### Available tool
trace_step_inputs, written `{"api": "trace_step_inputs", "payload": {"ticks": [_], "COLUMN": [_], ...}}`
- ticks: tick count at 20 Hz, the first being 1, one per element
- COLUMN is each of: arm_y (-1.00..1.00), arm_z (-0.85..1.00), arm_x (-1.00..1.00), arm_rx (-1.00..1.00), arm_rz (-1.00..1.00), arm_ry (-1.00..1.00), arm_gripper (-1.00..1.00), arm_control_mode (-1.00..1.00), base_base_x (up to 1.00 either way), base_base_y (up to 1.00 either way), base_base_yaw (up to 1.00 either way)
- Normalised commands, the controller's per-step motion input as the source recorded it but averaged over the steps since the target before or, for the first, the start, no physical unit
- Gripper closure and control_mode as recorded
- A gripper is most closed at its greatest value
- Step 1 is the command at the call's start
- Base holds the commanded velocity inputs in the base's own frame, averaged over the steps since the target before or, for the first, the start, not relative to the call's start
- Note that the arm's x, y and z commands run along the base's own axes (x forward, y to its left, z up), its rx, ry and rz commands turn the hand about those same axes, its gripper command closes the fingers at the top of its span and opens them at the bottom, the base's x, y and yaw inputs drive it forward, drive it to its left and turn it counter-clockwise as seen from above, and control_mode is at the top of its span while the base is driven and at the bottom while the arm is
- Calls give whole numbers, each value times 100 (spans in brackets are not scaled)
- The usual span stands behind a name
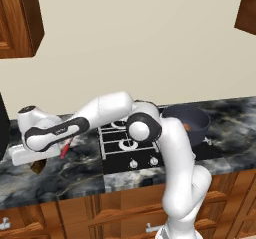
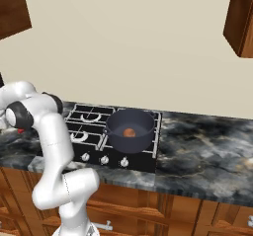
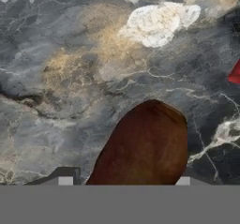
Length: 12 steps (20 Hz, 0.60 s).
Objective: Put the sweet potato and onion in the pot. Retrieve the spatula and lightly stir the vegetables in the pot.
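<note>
You have the arm [image 1: 172,148] swung far over to its left, with the hand low over the dark marbled worktop [image 1: 75,170] beside the stove [image 1: 122,145]. In the hand view the sweet potato [image 3: 145,148] lies flat on that worktop directly below the hand, a dark-brown lump set between the two finger tips [image 3: 65,181], which stand apart on either side of it; whether the jaws touch it you cannot tell. From the left base view a small dark bit of the sweet potato [image 1: 37,166] shows just under the hand. The red handle of the spatula [image 1: 65,148] lies on the worktop close beside the hand, and a red corner of it [image 3: 236,73] shows at the right edge of the hand view. The pot [image 2: 130,130] sits on the near right burner of the stove, well apart from the hand, with the onion [image 2: 129,132] resting inside it on the bottom.
</note>
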Motion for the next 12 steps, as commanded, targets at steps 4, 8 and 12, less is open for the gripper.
{"api": "trace_step_inputs", "payload": {"ticks": [4, 8, 12], "arm_y": [-65, -87, -96], "arm_z": [99, 100, 100], "arm_x": [-51, -54, -61], "arm_rx": [8, 4, 5], "arm_rz": [0, 0, 0], "arm_ry": [-9, -23, -30], "arm_gripper": [100, 100, 100], "arm_control_mode": [-100, -100, -100], "base_base_x": [0, 0, 0], "base_base_y": [0, 0, 0], "base_base_yaw": [0, 0, 0]}}
